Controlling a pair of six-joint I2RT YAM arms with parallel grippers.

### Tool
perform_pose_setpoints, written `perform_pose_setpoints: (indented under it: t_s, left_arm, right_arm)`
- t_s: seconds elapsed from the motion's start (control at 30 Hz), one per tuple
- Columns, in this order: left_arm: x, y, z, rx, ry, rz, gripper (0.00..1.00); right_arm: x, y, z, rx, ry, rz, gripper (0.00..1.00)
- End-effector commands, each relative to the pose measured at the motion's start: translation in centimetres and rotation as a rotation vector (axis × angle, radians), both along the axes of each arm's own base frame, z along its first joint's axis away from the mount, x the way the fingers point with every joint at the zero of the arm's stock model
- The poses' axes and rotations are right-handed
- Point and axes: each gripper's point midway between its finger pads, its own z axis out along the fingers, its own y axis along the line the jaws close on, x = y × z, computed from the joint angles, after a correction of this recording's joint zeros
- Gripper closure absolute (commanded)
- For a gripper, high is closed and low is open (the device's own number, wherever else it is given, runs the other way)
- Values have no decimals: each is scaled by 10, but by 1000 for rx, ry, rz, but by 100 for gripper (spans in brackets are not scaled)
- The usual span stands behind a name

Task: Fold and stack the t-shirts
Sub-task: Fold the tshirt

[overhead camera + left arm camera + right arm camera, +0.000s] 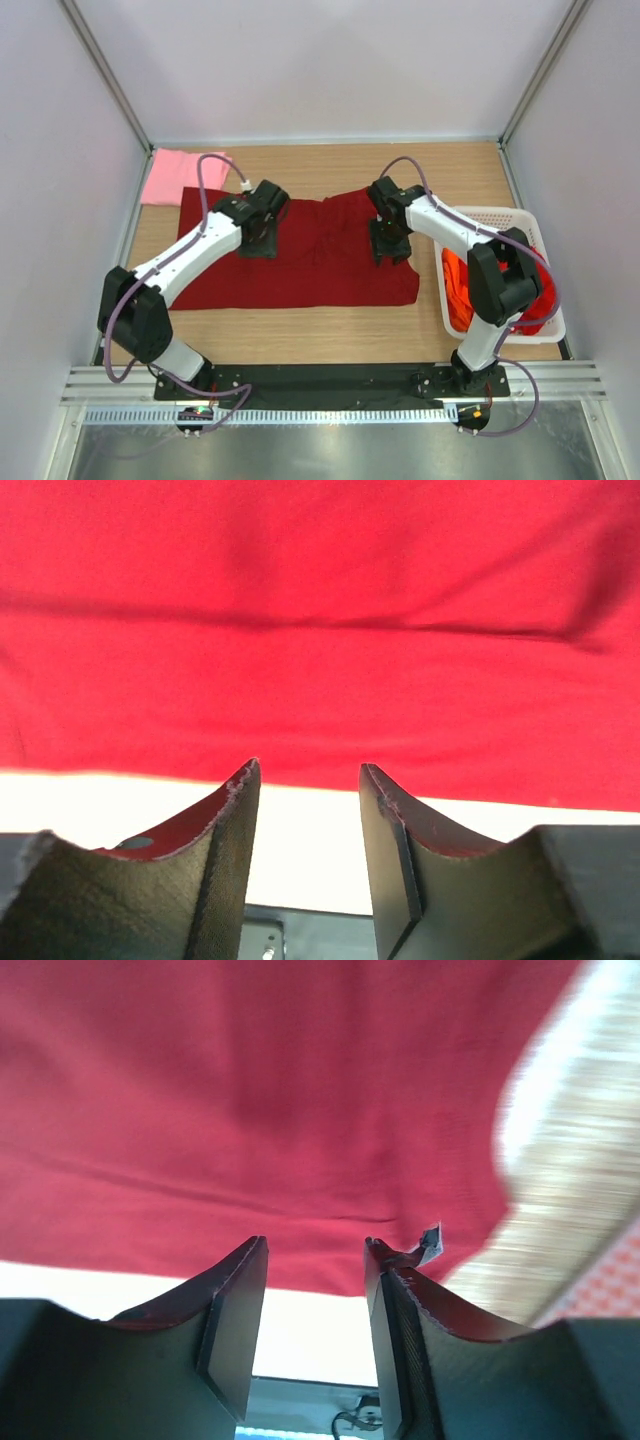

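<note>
Top external: maroon t-shirt [320, 265] flat mid-table, pink t-shirt [170, 178] far-left, orange t-shirt [458, 290] in basket [500, 212].
Left wrist: left gripper [308, 770] spread, empty.
Right wrist: right gripper [315, 1245] spread, small tag [430, 1240] beside fingertip.

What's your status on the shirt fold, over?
Left jaws open, right jaws open, both empty. Dark red cloth t-shirt spread out beneath. White slotted plastic basket stands clear, right.

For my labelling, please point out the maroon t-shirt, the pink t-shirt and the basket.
maroon t-shirt [300, 275]: top view, its middle.
pink t-shirt [165, 178]: top view, its middle.
basket [500, 213]: top view, far rim.
</note>
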Motion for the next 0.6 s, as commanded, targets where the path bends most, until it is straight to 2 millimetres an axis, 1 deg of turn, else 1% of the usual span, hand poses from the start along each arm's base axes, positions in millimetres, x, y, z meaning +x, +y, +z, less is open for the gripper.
perform_pose_setpoints:
  t_s: [0.0, 0.03, 0.07, 0.1, 0.13, 0.17, 0.2, 0.23, 0.27, 0.3, 0.33, 0.37, 0.4, 0.43, 0.47, 0.5, 0.53, 0.57]
  left_arm:
    - [-26, 45, -17, -47, 77, 168, 55]
    - [-30, 55, -23, -63, 92, 210, 55]
    - [-36, 58, -27, -102, 115, 235, 57]
    - [-38, 68, -27, -128, 111, 274, 58]
    - [-42, 86, -38, -145, 140, 351, 58]
    - [-44, 94, -42, -166, 150, 393, 59]
    - [-46, 97, -46, -196, 166, 417, 59]
    - [-46, 113, -50, -207, 169, 486, 60]
    - [-48, 119, -59, -210, 183, 518, 60]
    - [-48, 122, -63, -229, 194, 540, 60]
    - [-50, 128, -71, -237, 226, 579, 60]
    - [-51, 139, -77, -263, 242, 653, 60]
    - [-53, 144, -83, -272, 260, 695, 60]
    - [-55, 138, -87, -330, 295, 714, 60]
    - [-60, 141, -97, -343, 337, 759, 61]
    - [-58, 140, -101, -359, 341, 781, 61]
    - [-60, 138, -108, -360, 375, 797, 61]
    - [-61, 138, -110, -363, 386, 811, 61]
  right_arm:
    - [-10, 17, 6, 49, 2, 12, 49]
    - [-10, 18, 2, 51, 0, 7, 49]
    - [-14, 23, -2, 77, 20, 14, 49]
    - [-19, 19, -10, 67, 39, 15, 48]
    - [-20, 18, -17, 56, 49, 15, 48]
    - [-21, 15, -21, 45, 52, 18, 48]
    - [-23, 13, -27, 37, 62, 17, 48]
    - [-26, 9, -34, 29, 78, 7, 48]
    - [-25, 2, -40, -4, 76, -3, 48]
    - [-26, -4, -47, -12, 81, -16, 48]
    - [-28, -7, -49, -18, 84, -21, 48]
    - [-29, -10, -54, -29, 92, -27, 48]
    - [-29, -14, -56, -40, 94, -30, 48]
    - [-29, -18, -60, -52, 97, -37, 48]
    - [-30, -22, -63, -65, 100, -43, 48]
    - [-29, -25, -67, -75, 104, -49, 48]
    - [-27, -30, -69, -82, 107, -67, 48]
    - [-25, -33, -70, -84, 110, -80, 47]
